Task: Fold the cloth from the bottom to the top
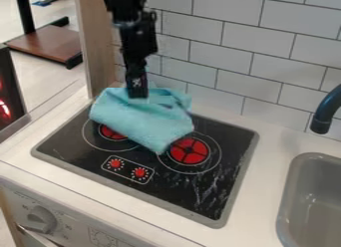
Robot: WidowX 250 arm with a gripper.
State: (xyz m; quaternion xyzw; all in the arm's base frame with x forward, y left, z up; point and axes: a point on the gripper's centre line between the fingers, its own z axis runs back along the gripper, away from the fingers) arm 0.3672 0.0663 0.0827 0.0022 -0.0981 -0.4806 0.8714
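the black two-finger gripper (pixel 138 89) hangs at the turquoise cloth's (pixel 143 121) back part; whether it is open or clamped on fabric, one cannot tell. most of the cloth slants from it toward the front-right burner (pixel 190 150) (the side to fold up, presumably), across the black cooktop (pixel 180 186).

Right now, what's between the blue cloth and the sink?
Between the blue cloth and the sink, the camera view shows part of the black stovetop, its grey rim, then a strip of white counter.
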